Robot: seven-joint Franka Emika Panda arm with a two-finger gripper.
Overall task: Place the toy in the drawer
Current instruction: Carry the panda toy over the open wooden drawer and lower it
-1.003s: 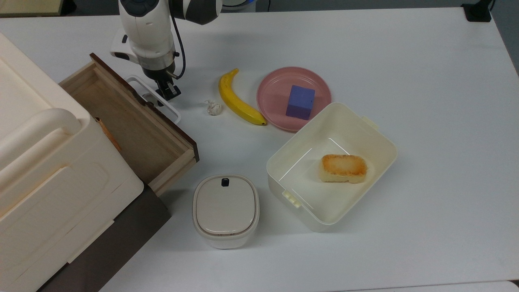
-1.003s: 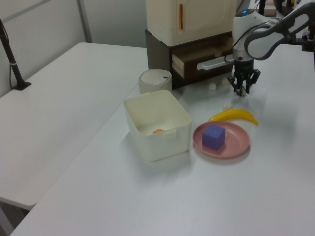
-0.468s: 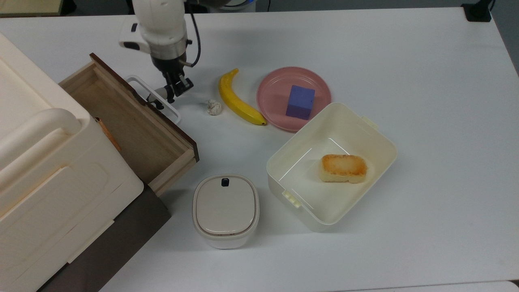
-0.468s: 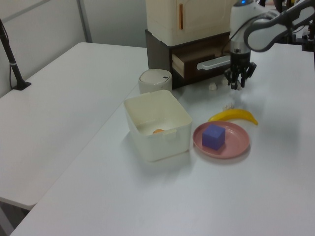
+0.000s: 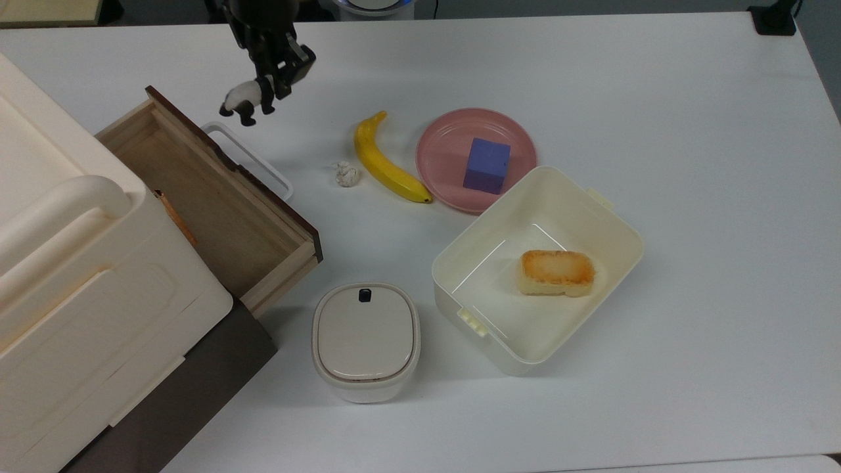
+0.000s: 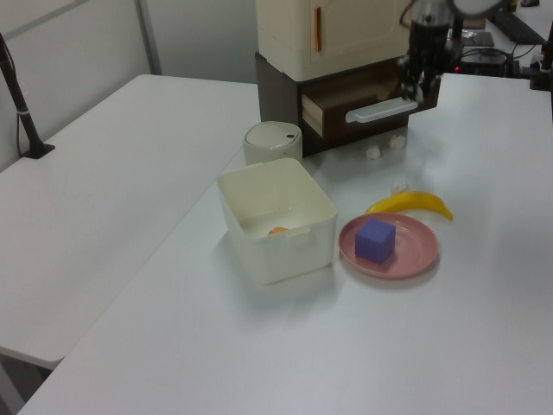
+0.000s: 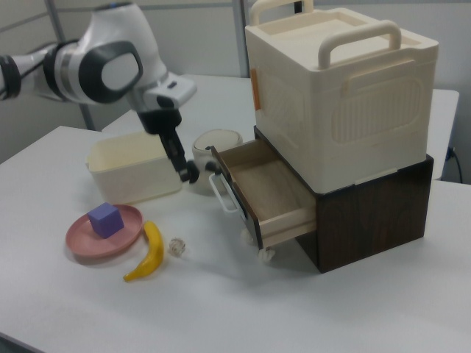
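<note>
I see the tiny black-and-white panda toy (image 5: 242, 104) clamped in my black two-finger gripper (image 5: 271, 84), hanging in the top view's upper left (clear of the table), beside the open light-wood drawer (image 5: 217, 210) with its white loop handle (image 5: 253, 159).

A broad white counter (image 5: 690, 131) takes up most of the top view, evenly lit, with soft shadows. In the upper right of the top view a black clamp base (image 5: 775, 20) sits at the counter's far edge. In the left view a second white table (image 6: 104, 173) stands along the left side of the frame, butted against the counter, with a black cable or pole (image 6: 17, 95) rising from a foot at its left edge. Behind it pale grey partition panels (image 6: 78, 43) with metal posts close the room. In the right view the same pale panels (image 7: 206, 29) run across the upper part of the frame.
</note>
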